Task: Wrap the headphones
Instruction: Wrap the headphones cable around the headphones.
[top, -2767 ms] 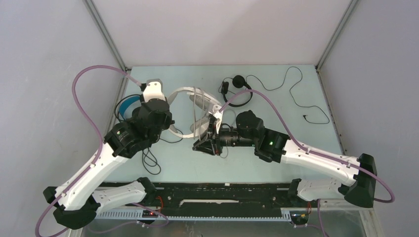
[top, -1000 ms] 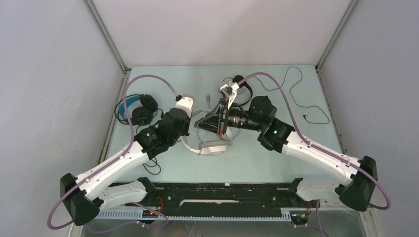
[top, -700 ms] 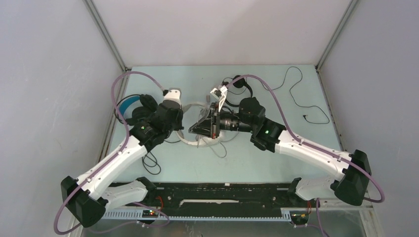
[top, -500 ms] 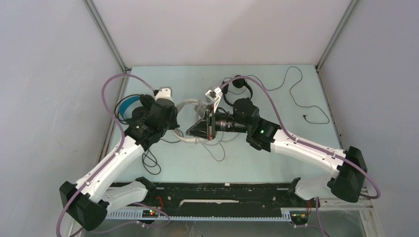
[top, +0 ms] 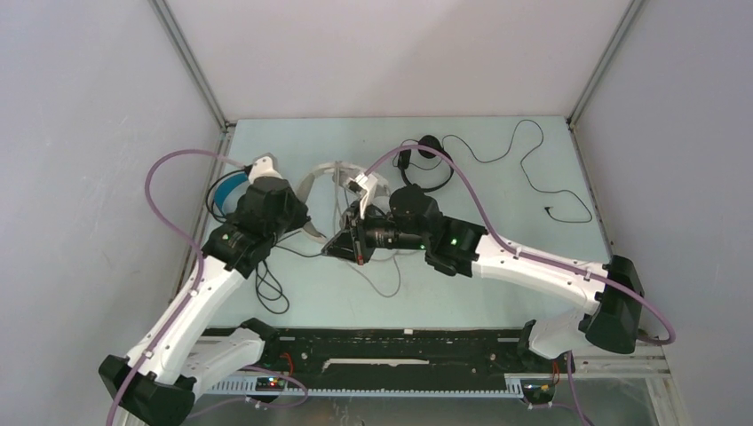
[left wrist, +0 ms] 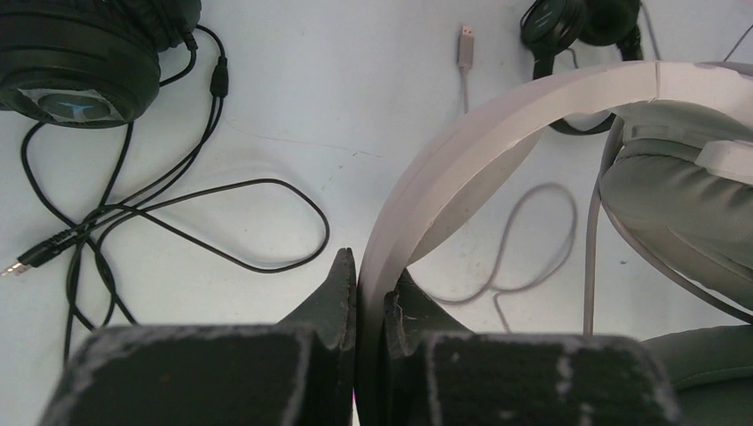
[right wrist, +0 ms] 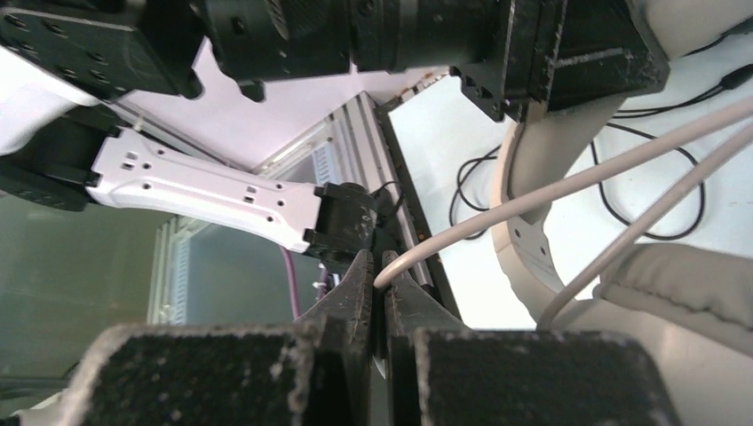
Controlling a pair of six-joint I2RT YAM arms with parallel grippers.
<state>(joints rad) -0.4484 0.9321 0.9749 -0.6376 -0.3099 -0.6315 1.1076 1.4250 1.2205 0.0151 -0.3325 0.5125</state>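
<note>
Over the table (top: 497,222), left arm (top: 209,284) and right arm (top: 533,266) flank white headphones (top: 321,167).

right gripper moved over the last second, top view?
Yes. The right gripper has shifted left and toward the near edge, away from the small black headset, which lies where it was.

White headset (left wrist: 497,133), grey cable (right wrist: 577,180)

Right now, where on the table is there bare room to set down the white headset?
Bare: the table's far strip behind the white headset, and the near middle before the front rail. Crowded: left, with the blue-lined black headset and its cable; far right, the small black headset's looping cord.
</note>
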